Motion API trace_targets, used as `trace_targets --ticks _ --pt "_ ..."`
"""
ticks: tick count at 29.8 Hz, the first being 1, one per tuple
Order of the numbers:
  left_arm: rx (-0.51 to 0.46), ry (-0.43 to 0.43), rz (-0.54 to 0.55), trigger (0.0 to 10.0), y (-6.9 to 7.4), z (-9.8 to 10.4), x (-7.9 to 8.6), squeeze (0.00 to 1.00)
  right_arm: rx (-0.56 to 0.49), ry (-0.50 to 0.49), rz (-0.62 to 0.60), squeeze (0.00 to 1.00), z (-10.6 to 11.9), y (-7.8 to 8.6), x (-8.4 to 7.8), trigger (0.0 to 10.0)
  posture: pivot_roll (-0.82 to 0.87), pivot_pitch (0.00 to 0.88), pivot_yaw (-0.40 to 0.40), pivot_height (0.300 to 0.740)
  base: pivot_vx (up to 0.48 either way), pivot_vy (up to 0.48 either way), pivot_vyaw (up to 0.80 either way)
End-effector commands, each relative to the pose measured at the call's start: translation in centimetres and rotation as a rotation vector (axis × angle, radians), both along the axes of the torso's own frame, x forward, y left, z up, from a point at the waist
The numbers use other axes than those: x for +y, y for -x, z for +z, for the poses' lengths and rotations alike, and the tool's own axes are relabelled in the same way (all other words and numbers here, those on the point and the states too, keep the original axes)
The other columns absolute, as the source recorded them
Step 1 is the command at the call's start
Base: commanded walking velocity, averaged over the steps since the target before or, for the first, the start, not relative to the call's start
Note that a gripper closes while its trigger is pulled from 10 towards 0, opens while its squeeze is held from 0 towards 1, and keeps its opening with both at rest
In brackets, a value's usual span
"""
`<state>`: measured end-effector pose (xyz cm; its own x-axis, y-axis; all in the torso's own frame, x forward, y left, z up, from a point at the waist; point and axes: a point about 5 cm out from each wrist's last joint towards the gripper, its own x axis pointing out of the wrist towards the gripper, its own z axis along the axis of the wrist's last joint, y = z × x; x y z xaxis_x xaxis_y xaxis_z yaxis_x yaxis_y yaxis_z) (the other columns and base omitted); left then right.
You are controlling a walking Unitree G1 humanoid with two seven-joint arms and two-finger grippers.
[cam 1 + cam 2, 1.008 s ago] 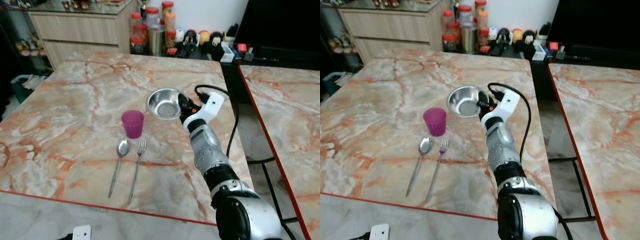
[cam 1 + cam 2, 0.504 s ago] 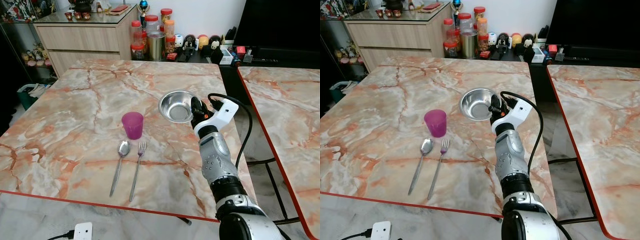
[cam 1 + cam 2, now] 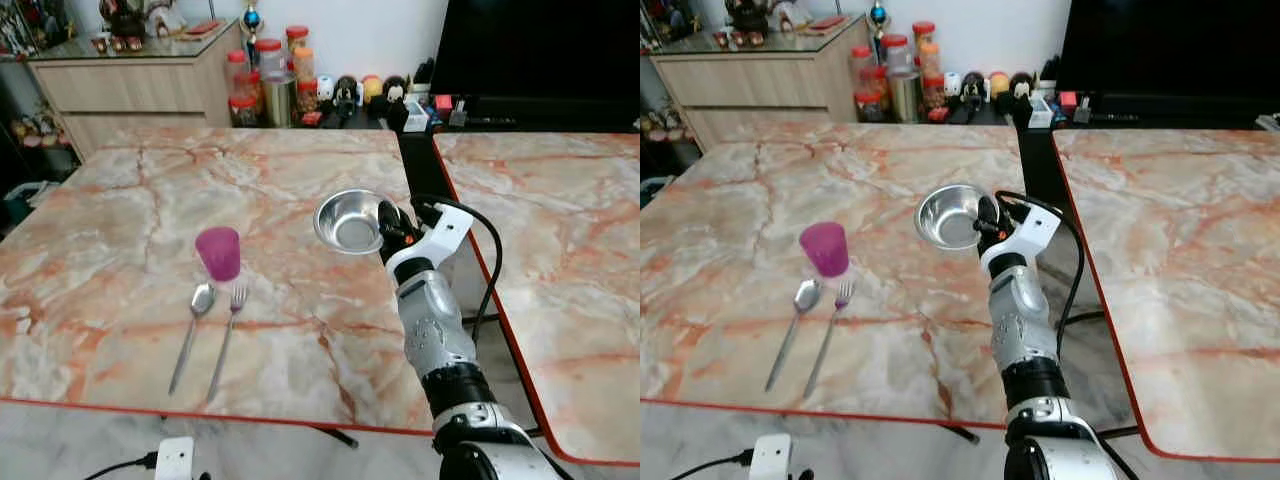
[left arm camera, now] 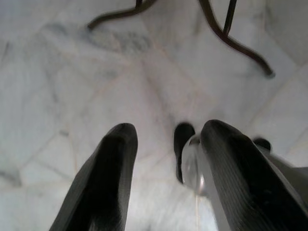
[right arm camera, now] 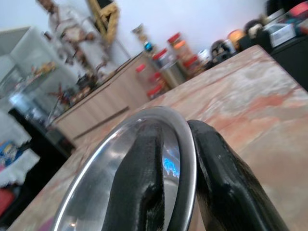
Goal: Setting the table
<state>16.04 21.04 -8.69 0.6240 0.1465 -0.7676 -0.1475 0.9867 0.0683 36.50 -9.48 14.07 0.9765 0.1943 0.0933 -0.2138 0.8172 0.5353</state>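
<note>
Over on the left of the marble counter (image 3: 100, 230), a spoon (image 3: 190, 322) and a fork (image 3: 224, 335) lie side by side, handles toward the near edge. Just behind their heads stands a purple cup (image 3: 218, 253), upright. Further right, close to the counter's right edge, the right hand (image 3: 384, 226) grips a steel bowl (image 3: 345, 221) by its right rim, one black finger (image 5: 139, 173) inside the bowl and the other outside, clenched on the metal. The bowl looks tilted a little and held high above the counter top, well apart from the cup and cutlery. A black cable (image 3: 480, 250) loops from the wrist. Beyond a narrow gap stands a second marble counter (image 3: 560, 230). At the back, jars (image 3: 265, 70) sit beside a wooden cabinet (image 3: 130, 85). The left hand (image 4: 168, 159) hangs over a pale tiled floor (image 4: 72, 72), its fingers spread apart, holding nothing.
</note>
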Motion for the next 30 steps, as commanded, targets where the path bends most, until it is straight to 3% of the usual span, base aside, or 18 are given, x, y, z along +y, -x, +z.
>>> trace_targets --ticks 1,12,30 --pt "0.014 0.000 0.007 10.0 0.4 -0.2 0.0 0.00 -0.013 -0.043 0.018 0.00 0.4 0.3 1.4 10.0 0.07 0.000 0.012 0.740 0.000 -0.446 0.00" --pt "0.009 0.000 -0.002 10.0 0.0 0.0 0.0 0.00 -0.061 -0.007 0.013 0.00 1.3 0.5 1.3 10.0 0.06 0.000 0.018 0.740 0.000 -0.440 0.16" --pt "0.004 0.012 0.009 10.0 -0.2 0.0 -0.2 0.00 -0.050 -0.040 -0.011 0.00 1.6 0.6 1.0 10.0 0.05 0.000 0.034 0.740 0.000 -0.437 0.00"
